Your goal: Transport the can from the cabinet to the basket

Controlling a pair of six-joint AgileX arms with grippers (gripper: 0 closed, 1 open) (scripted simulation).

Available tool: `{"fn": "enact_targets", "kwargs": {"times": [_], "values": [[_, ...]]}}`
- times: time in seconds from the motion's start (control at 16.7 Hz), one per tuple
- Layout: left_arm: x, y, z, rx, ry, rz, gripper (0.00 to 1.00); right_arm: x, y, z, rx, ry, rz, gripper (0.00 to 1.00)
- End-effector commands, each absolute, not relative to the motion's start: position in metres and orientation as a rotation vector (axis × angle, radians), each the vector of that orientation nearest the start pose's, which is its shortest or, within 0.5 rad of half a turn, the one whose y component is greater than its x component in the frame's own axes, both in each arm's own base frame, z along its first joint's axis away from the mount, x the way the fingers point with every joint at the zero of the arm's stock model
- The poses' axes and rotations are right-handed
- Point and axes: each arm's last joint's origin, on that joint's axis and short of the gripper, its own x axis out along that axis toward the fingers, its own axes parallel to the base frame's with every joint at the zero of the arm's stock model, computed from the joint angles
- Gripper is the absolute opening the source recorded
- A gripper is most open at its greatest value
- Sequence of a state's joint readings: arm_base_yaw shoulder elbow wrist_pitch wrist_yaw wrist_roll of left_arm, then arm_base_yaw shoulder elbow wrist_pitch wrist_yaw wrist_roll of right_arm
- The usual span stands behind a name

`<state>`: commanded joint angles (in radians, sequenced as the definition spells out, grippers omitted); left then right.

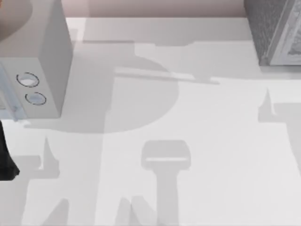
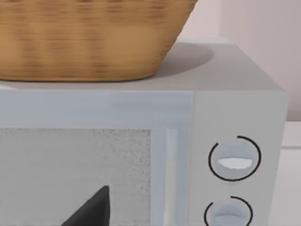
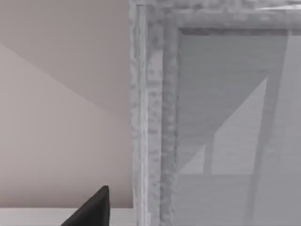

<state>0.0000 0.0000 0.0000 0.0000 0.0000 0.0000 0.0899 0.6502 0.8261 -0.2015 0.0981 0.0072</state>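
The can is out of view. The woven tan basket (image 2: 89,37) stands on top of the grey box with two dials (image 2: 235,160), which is at the table's left (image 1: 47,61). A dark part of my left gripper (image 2: 94,212) is close in front of the box's speckled door. The grey speckled cabinet (image 1: 275,33) stands at the back right. In the right wrist view its front frame (image 3: 150,117) is very near, with pale panels behind it. A dark part of my right gripper (image 3: 94,207) lies just beside that frame.
A dark piece of my left arm (image 1: 6,160) sits at the table's left edge, in front of the box. The white table (image 1: 188,117) stretches between box and cabinet, crossed by grey shadows. A pinkish wall (image 1: 155,7) runs behind.
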Motion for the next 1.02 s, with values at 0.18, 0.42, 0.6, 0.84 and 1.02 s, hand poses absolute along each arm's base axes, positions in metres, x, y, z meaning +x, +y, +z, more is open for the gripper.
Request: {"fn": "enact_targets", "kwargs": {"times": [0.18, 0.42, 0.6, 0.84, 1.02], "values": [[0.106, -0.001, 0.160, 0.000, 0.000, 0.000, 1.00, 0.176, 0.020, 0.417, -0.006, 0.026, -0.003, 1.00], [0.106, -0.001, 0.160, 0.000, 0.000, 0.000, 1.00, 0.218, 0.033, 0.473, -0.004, 0.016, -0.001, 1.00], [0.106, -0.001, 0.160, 0.000, 0.000, 0.000, 1.00, 0.242, 0.042, 0.498, -0.002, 0.005, 0.000, 1.00], [0.106, -0.001, 0.160, 0.000, 0.000, 0.000, 1.00, 0.256, 0.047, 0.510, 0.000, 0.000, 0.000, 1.00], [0.106, -0.001, 0.160, 0.000, 0.000, 0.000, 1.00, 0.256, 0.047, 0.510, 0.000, 0.000, 0.000, 1.00]]}}
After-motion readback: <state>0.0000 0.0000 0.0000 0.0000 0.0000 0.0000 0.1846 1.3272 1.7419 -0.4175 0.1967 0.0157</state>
